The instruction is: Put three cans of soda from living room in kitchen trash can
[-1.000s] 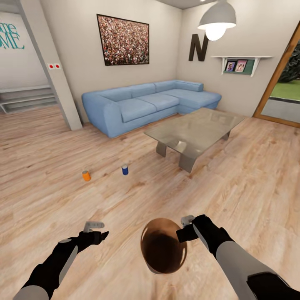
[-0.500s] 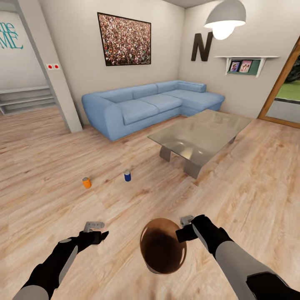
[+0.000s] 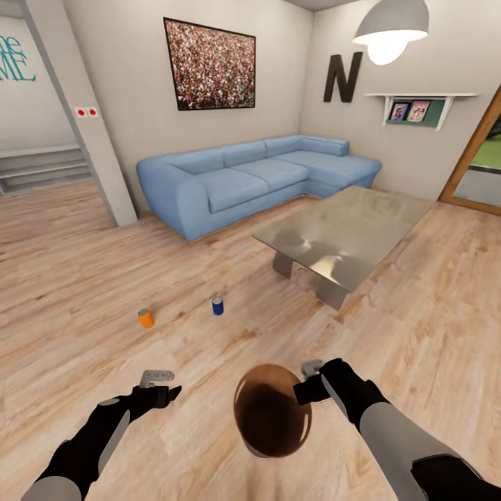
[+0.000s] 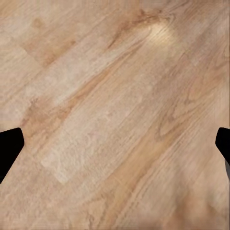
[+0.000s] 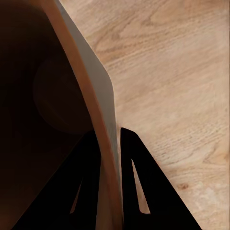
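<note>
Two cans of soda stand on the wood floor ahead: an orange can (image 3: pixel 145 318) to the left and a dark blue can (image 3: pixel 218 306) to its right. My right gripper (image 3: pixel 307 376) is shut on the rim of the trash can (image 3: pixel 273 410), which hangs in front of me with its glossy brown inside facing up. In the right wrist view the two fingers pinch the trash can's wall (image 5: pixel 103 124). My left gripper (image 3: pixel 156 378) is open over bare floor, well short of the cans, with nothing between its fingers (image 4: pixel 9 148).
A glass coffee table (image 3: pixel 346 233) stands ahead on the right, with a blue corner sofa (image 3: pixel 250 174) behind it against the wall. A grey pillar (image 3: pixel 83 111) and steps (image 3: pixel 42 167) are at the far left. A doorway (image 3: pixel 483 160) opens at the right.
The whole view has shifted: the cans, table and sofa now sit lower and closer, so I have moved forward. Both arms keep their pose and the trash can stays in the right gripper.
</note>
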Controlling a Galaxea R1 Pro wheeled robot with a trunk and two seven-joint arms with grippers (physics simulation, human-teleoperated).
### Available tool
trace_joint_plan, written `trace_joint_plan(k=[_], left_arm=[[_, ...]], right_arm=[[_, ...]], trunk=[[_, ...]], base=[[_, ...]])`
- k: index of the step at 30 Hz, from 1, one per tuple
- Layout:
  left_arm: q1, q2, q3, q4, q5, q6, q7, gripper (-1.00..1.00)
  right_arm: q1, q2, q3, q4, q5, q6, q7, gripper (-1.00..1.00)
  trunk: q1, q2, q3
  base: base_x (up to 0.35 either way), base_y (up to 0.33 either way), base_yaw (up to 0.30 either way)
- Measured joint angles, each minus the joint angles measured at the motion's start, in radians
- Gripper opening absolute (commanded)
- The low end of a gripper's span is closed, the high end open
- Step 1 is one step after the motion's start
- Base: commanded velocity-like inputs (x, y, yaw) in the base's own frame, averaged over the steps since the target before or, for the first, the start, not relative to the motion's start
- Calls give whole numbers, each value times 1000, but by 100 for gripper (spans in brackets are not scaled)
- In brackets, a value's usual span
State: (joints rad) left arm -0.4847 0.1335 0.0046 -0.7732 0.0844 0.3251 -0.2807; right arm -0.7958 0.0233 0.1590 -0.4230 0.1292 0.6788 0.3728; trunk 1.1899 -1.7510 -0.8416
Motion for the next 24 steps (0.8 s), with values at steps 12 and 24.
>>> trace_joint_plan(k=[12,24], left_arm=[[0,0,0,0,0,0,0,100],[0,1,1,-1,21,2,-1,100]], right_arm=[[0,1,0,0,1,0,0,-100],[1,22,0,0,0,0,0,-100]], trunk=[[0,0,0],[0,0,0]], base=[[300,180,0],[300,188,0]])
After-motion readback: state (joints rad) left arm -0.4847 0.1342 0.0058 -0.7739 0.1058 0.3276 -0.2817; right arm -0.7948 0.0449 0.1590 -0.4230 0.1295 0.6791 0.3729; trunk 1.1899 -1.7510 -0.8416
